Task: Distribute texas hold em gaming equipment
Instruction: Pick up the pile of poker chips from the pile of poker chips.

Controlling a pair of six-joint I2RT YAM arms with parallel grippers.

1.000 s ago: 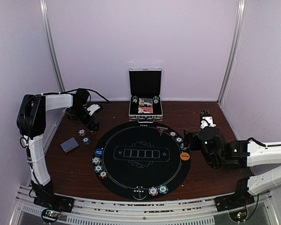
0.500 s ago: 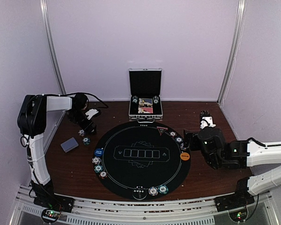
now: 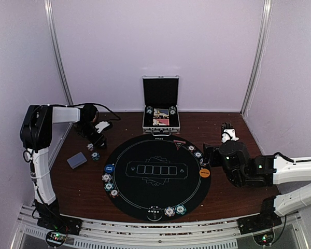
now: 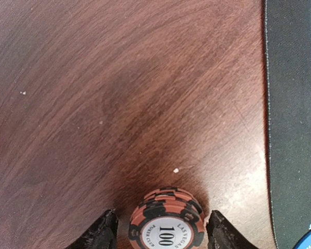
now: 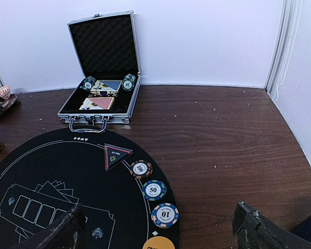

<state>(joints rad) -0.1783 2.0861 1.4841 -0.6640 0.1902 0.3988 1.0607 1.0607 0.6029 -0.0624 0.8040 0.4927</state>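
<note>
From the top view, my left gripper [image 3: 97, 138] hangs low over the table [image 3: 83, 192] in the left of the frame, just off the upper-left rim of the round black mat [image 3: 158, 192]. I cannot tell its opening from here. Two loose chips [image 3: 95, 155] and the deck of cards [image 3: 76, 160] lie just below it in the frame, and the blue button [image 3: 109, 168] sits at the mat's left edge. My right gripper [image 3: 208, 154] is at the mat's right edge by the orange button [image 3: 204, 173], well apart from all of that. In the left wrist view the jaws stand apart, one of the fingers [image 4: 101, 233] on either side of a stack of red chips [image 4: 167, 225] marked 100. The stack lies flat on the wood at bottom centre, and neither side looks to be touching it. It lies squarely between the tips and is round, so there is no long axis to line up. I judge a straight close is what the pickup needs, and the left arm is plainly the nearer one. In the right wrist view the jaws are spread wide on nothing, with a row of three chips [image 5: 154, 190] ahead along the mat's rim.
</note>
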